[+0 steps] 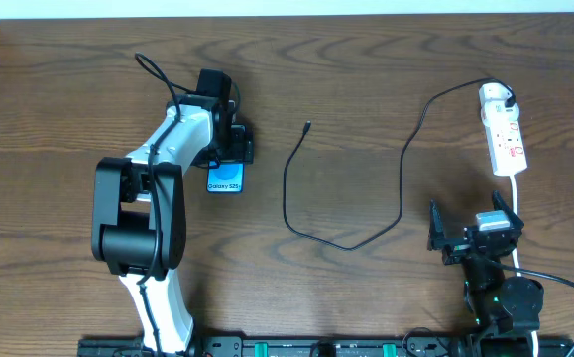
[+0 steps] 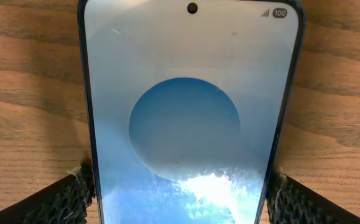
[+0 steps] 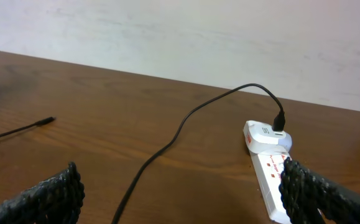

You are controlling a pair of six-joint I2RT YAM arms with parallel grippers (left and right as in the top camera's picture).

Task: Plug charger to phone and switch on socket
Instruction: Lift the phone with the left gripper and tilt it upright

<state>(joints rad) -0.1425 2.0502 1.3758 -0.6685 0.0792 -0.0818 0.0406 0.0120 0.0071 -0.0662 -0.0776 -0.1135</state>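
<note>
Left gripper [image 1: 229,149] jaws pinch phone [image 2: 180,112] edges; right gripper [image 3: 180,193] jaws wide, empty. Risk: loose pinch lets phone skid on tabletop [image 1: 68,79]; charger tip [image 1: 308,126] well right of phone.

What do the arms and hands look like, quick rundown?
Left arm: white links, black joint housings, thin black cable looping by the wrist. Right arm: mostly black. Left hand and right hand: black fingers with coarse textured pads.
</note>
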